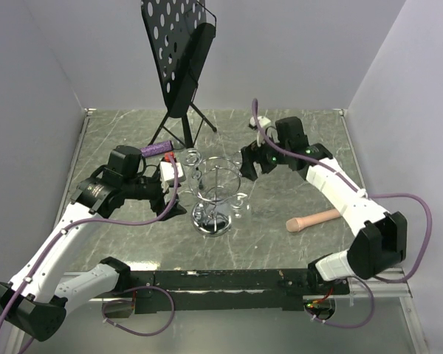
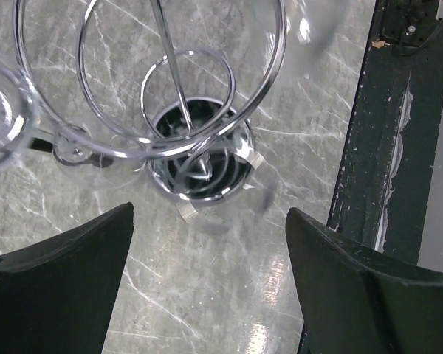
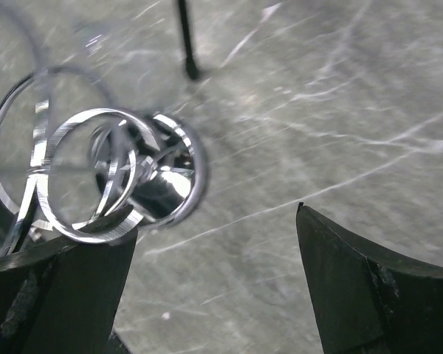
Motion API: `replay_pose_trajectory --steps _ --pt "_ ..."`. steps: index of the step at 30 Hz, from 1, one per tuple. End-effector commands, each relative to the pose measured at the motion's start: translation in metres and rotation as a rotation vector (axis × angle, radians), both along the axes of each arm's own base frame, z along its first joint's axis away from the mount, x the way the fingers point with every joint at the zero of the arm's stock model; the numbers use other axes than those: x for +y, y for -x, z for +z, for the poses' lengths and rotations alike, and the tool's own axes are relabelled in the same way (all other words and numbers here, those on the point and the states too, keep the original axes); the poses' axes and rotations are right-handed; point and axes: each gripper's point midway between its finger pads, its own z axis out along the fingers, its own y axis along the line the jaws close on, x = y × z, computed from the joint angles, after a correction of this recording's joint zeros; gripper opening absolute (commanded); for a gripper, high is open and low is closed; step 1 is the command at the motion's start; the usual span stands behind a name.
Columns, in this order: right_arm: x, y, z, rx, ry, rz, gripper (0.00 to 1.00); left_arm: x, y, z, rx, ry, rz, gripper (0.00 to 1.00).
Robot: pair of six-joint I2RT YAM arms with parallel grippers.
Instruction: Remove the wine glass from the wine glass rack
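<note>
The marbled tabletop [image 1: 118,133] carries everything, and I place it all by the wine glass rack [image 1: 215,198], which stands mid-tabletop. Behind the rack rises a black perforated music stand [image 1: 179,51]. My left gripper [image 1: 170,198] sits just left of the rack, its fingers spread wide with nothing between them. Its wrist view looks down past the chrome rings onto the round base. My right gripper [image 1: 249,165] is just beyond the rack's right side, likewise spread and empty. The wine glass [image 2: 1,110] hangs at the outer edge of the rack's ring of arms, I think, though clear glass against chrome is hard to trace and there may be more than one. As I judge it, nothing of the task is done yet. Both grippers are close in, but the grasp, the lift clear of the wire loop and the carry away all remain. A wooden pestle-like piece [image 1: 314,220] lies well right of the rack. I can read no brand, label or writing anywhere.
</note>
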Motion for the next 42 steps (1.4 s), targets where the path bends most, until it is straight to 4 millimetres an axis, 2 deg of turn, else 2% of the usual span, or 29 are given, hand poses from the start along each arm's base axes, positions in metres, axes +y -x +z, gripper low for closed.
replay_pose_trajectory --steps 1,6,10,14,16,18,22,24,29,30,36,42 --pt "-0.009 -0.042 0.033 -0.097 -0.034 -0.074 0.93 -0.001 0.002 0.008 -0.037 0.03 -0.025 0.88" --pt "-0.001 -0.049 0.032 -0.073 -0.062 -0.062 0.93 0.001 0.001 0.009 -0.038 0.035 -0.015 0.88" --pt "-0.003 -0.046 0.027 -0.056 -0.057 -0.069 0.93 0.004 0.002 0.008 -0.037 0.029 -0.009 0.88" --pt "-0.021 -0.042 0.035 -0.064 -0.077 -0.103 0.94 0.008 0.003 0.006 -0.043 0.014 -0.002 0.9" --pt "-0.04 -0.044 0.042 -0.089 -0.085 -0.159 1.0 0.01 0.003 0.005 -0.046 0.003 -0.004 0.91" --pt "-0.058 -0.041 0.05 -0.125 -0.093 -0.193 1.0 0.011 0.005 0.004 -0.044 -0.011 -0.013 0.93" --pt "-0.076 -0.017 0.048 -0.188 -0.076 -0.161 1.0 0.012 0.002 0.004 -0.043 -0.013 0.002 0.95" --pt "-0.079 -0.002 0.043 -0.211 -0.068 -0.129 1.0 0.01 0.001 0.006 -0.039 -0.001 0.007 0.96" --pt "-0.075 0.041 0.029 -0.307 -0.091 -0.036 1.0 0.006 -0.008 0.012 -0.036 0.023 0.031 0.96" --pt "-0.075 0.049 0.019 -0.306 -0.096 -0.027 1.0 0.004 -0.01 0.014 -0.033 0.035 0.035 0.96" --pt "-0.065 0.095 0.0 -0.295 -0.149 0.063 1.0 0.0 -0.014 0.018 0.003 0.073 0.045 0.97" --pt "-0.055 0.124 -0.012 -0.357 -0.094 0.204 1.0 0.001 -0.019 0.018 0.016 0.088 0.062 0.97"
